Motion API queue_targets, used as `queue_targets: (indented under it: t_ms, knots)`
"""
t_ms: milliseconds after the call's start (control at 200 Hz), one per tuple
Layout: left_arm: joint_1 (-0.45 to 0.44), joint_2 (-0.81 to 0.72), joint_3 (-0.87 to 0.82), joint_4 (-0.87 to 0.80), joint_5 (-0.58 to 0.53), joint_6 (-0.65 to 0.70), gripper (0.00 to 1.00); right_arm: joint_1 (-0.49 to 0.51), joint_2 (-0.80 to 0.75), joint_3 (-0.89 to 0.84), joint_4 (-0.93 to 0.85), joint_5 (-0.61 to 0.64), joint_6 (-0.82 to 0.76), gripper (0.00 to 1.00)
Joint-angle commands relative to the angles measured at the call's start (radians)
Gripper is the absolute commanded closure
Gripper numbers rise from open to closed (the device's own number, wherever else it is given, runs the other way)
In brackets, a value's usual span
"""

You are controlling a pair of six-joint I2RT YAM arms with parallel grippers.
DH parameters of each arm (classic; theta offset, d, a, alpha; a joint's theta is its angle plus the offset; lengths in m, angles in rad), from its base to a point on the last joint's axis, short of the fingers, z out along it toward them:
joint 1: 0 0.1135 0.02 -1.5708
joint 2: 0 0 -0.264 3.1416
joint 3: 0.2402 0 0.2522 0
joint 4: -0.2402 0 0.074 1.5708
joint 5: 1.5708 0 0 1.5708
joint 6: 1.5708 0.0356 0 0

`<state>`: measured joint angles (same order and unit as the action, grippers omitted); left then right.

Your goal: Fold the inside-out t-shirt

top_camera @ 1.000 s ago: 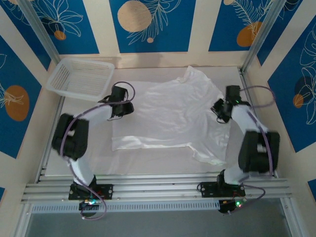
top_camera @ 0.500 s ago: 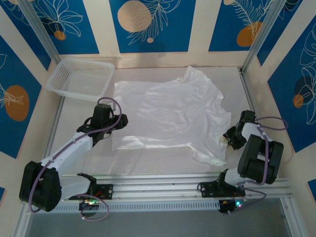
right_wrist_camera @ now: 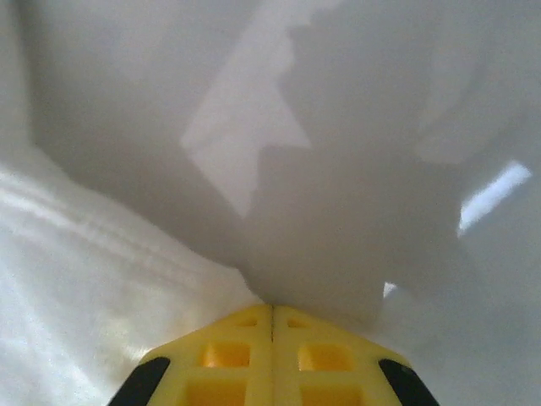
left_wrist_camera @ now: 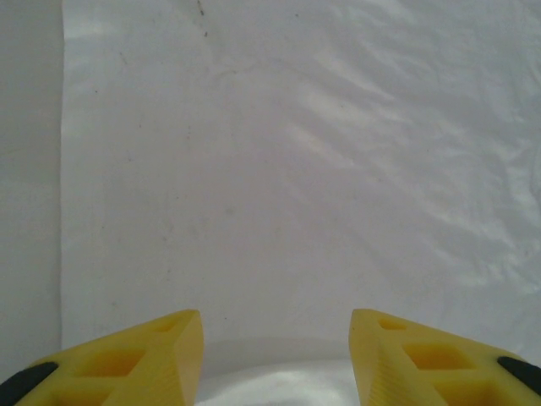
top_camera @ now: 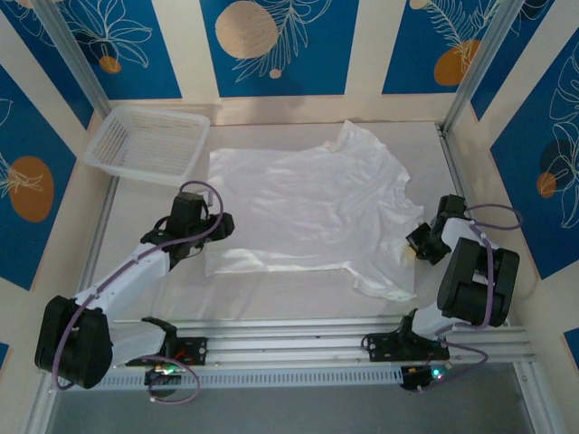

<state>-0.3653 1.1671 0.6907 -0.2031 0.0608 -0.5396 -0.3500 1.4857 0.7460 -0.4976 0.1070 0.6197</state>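
Observation:
The inside-out t-shirt (top_camera: 308, 208) lies spread flat and wrinkled across the middle of the white table. My left gripper (top_camera: 220, 226) is raised at the shirt's left edge, open, its yellow fingers (left_wrist_camera: 161, 355) apart over the white cloth (left_wrist_camera: 296, 169) with nothing between them. My right gripper (top_camera: 418, 242) is at the shirt's right edge, by the near sleeve. In the right wrist view its jaws (right_wrist_camera: 272, 306) are pressed together, and a fold of the white fabric (right_wrist_camera: 321, 254) rises from their tips.
A white mesh basket (top_camera: 149, 140) stands at the back left corner. Metal frame rails (top_camera: 289, 339) run along the near edge, and patterned walls (top_camera: 280, 45) close in the back and sides. Bare table (top_camera: 154, 289) lies near left of the shirt.
Both arms pulled back toward the near side a second ago. Since then the right gripper has shut at the shirt's right edge and come down toward the near side. The left gripper has moved up and toward the near side.

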Motion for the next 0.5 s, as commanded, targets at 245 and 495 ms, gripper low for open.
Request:
queue_targets:
  t_ms: [245,495]
  knots:
    - [-0.005,-0.044,-0.015,-0.04,-0.018,0.01,0.51,0.018,-0.099,-0.033,0.032,0.033,0.006,0.56]
    - [-0.004,-0.048,-0.018,-0.057,-0.033,0.01,0.5,0.02,-0.013,-0.002,0.033,-0.025,0.01,0.6]
